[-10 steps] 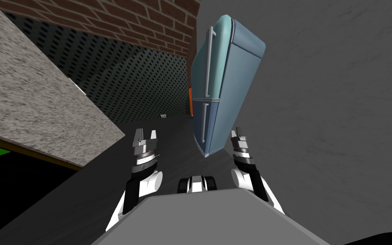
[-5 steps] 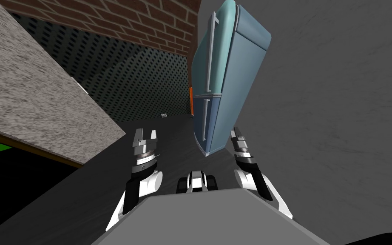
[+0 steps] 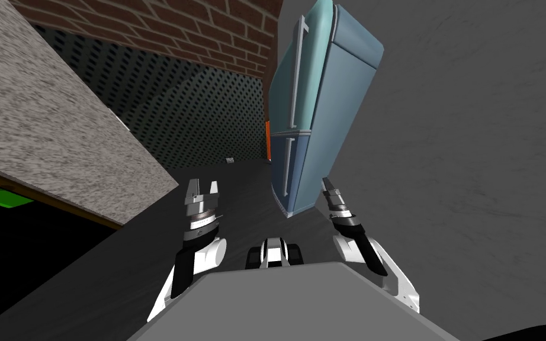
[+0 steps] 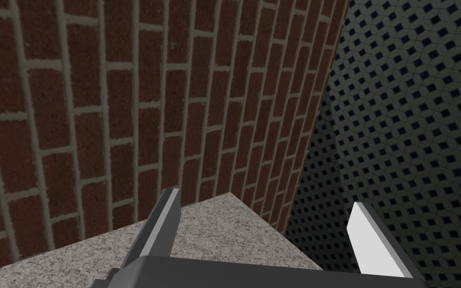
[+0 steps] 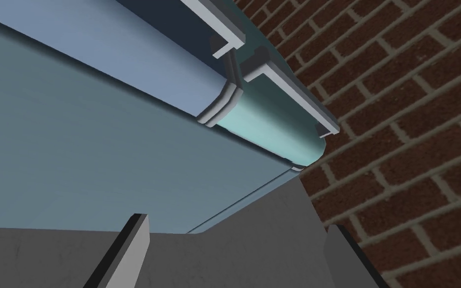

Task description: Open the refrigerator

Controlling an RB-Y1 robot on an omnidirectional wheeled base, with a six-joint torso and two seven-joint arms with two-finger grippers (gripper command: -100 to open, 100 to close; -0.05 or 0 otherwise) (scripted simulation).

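Right gripper (image 3: 327, 182) now turned toward refrigerator (image 3: 316, 100), fingers (image 5: 127, 245) apart.

Home kitchen, blue fridge (image 3: 316, 106), speckled counter (image 3: 47, 142), brick wall (image 3: 165, 29) w/ patterned tiles (image 3: 206, 118) below

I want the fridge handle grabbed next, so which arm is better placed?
Probably right: the right jaws, open, sit beside the fridge, facing its side and handles. The left jaws face a counter instead.
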